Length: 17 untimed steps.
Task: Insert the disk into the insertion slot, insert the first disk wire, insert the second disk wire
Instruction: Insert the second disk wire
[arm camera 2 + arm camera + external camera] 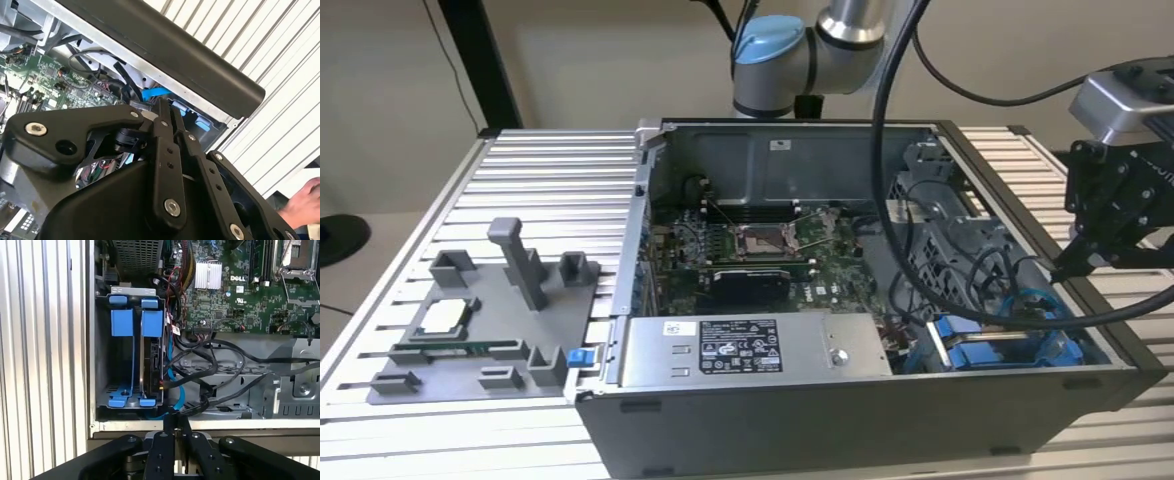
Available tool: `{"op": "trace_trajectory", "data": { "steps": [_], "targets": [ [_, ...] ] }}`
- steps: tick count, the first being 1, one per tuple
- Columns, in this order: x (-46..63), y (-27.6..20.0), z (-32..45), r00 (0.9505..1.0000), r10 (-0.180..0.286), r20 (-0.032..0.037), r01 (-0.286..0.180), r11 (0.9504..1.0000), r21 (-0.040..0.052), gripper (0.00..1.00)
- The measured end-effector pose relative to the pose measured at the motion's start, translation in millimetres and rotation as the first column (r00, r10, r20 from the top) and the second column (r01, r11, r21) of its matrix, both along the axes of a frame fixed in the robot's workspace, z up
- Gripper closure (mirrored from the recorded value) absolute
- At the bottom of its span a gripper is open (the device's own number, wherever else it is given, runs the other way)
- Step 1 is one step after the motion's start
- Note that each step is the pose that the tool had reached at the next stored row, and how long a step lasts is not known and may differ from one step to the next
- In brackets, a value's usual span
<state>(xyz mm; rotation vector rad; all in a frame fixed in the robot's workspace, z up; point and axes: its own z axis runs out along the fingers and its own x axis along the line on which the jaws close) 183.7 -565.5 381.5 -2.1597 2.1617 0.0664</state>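
Silver arm (857, 20), pale-blue joint cap (767, 42), black screw-studded end effector (175, 426).

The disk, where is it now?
The disk stands on edge inside the drive cage, in its blue carrier, in the first wrist view, next to the black cables.

There was one open computer case (854, 425), one motherboard (761, 250), one grey power-supply box (747, 350), two blue carriers (121, 322) (152, 322), one disk (151, 365), one grey fixture plate (454, 370), one gripper (174, 420) and one hand (305, 205).
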Motion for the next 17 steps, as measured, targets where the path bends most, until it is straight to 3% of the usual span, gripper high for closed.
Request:
{"op": "trace_trajectory", "data": {
  "steps": [5, 6, 17],
  "targets": [
    [0.0, 0.0, -0.1, 1.0, 0.005, -0.0004, -0.005, 1.0, 0.0001, 1.0],
    [0.0, -0.1, -0.2, 1.0, 0.006, -0.0004, -0.006, 1.0, 0.0002, 0.0],
    [0.0, -0.3, -6.2, 0.9995, 0.032, -0.0005, -0.032, 0.9995, 0.0, 0.0]
  ]
}}
